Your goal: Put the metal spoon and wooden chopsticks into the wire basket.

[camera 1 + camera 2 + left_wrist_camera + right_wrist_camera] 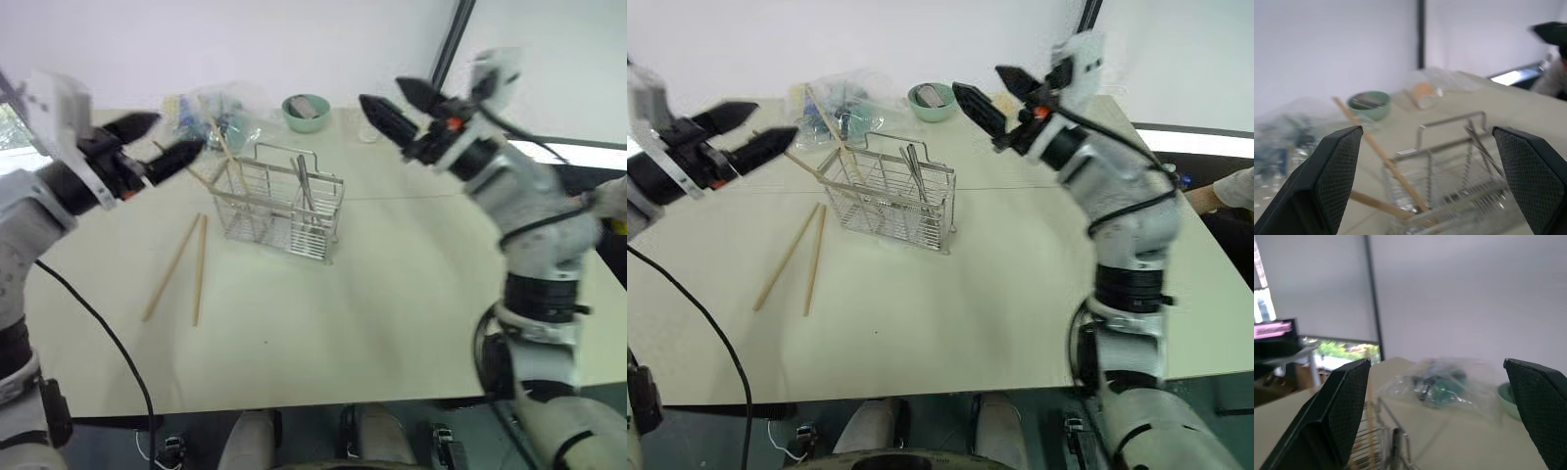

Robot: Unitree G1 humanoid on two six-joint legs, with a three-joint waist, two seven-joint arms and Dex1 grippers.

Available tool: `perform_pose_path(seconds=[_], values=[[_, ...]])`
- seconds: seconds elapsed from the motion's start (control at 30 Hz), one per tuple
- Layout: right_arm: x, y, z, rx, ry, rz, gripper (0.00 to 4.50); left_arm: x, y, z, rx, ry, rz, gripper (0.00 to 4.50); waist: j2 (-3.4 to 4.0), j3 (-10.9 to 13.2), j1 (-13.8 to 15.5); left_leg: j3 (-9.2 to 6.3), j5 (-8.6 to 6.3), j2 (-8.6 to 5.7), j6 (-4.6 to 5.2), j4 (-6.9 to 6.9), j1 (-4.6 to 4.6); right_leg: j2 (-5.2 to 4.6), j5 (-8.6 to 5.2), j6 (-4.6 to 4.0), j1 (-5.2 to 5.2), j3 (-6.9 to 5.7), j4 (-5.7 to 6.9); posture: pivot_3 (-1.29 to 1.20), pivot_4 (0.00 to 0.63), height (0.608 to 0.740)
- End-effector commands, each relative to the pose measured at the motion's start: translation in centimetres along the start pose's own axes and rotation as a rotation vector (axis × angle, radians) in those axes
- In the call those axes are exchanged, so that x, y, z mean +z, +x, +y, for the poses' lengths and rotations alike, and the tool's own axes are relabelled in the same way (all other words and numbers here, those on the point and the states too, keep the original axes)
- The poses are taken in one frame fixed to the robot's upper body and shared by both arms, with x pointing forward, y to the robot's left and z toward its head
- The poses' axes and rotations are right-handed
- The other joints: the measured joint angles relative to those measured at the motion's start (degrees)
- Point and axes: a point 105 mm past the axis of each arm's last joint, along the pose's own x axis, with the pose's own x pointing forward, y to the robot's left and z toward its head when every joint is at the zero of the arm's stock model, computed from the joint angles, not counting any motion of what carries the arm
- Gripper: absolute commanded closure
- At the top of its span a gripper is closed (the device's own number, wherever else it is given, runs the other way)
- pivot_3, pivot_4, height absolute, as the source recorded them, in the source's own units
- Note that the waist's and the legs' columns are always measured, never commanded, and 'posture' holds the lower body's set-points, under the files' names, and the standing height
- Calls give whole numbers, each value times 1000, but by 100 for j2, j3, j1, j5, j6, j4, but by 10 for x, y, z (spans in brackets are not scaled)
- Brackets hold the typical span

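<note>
While both hands gape empty | left hand (157, 142) above chopsticks (184, 266) | right hand (400, 106) right of basket (279, 204)

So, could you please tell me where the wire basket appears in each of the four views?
Left eye view: wire basket mid-table, right of the loose chopsticks.
Right eye view: basket left of centre, mid-table.
Left wrist view: basket close ahead, in front of the bowl.
Right wrist view: basket corner, nearer than the plastic bag.
Shared landmark: green bowl beyond the basket.
</note>
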Motion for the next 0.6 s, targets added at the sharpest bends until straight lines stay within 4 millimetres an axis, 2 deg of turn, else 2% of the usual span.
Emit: perform_pose_path(seconds=[0.03, 0.13, 0.23, 0.33, 0.4, 0.6], values=[[2, -28, 30, 217, -100, 110, 26, 3, -13, 46, 271, -28, 29, 0, -8, -5, 12, -1, 0, 0, 1, -3, 7, 0, -2, 1, 9, -1, -6, 0, 150, 633], [-19, -55, 42, 297, -109, 253, 26, -25, -22, 72, 413, -35, 210, 0, -12, -3, 7, -2, -1, 3, 1, -13, 30, 1, -1, 1, 44, -5, -53, 0, 150, 633], [-40, -72, 50, 316, -97, 341, 26, -48, -25, 78, 430, -31, 349, 0, -14, 1, 13, 4, -1, 11, -1, -13, 41, -7, -2, 1, 59, -4, -65, 0, 150, 633], [-53, -79, 52, 291, -65, 370, 26, -69, -20, 71, 390, -59, 452, 0, -18, 4, 39, 4, -2, 9, -3, -9, 40, -17, -2, -1, 63, -3, -73, 0, 150, 633], [-61, -80, 51, 260, -50, 381, 26, -83, -12, 58, 317, -96, 500, 0, -27, 7, 49, 3, -2, 9, -6, -7, 39, -21, -2, -3, 62, -3, -74, 0, 150, 633], [-65, -76, 50, 176, -3, 350, 26, -125, -12, 46, 234, -116, 648, 0, -28, 6, 152, 6, 1, 5, -12, -7, 28, -49, -8, -19, 48, 2, -75, 0, 150, 633]])
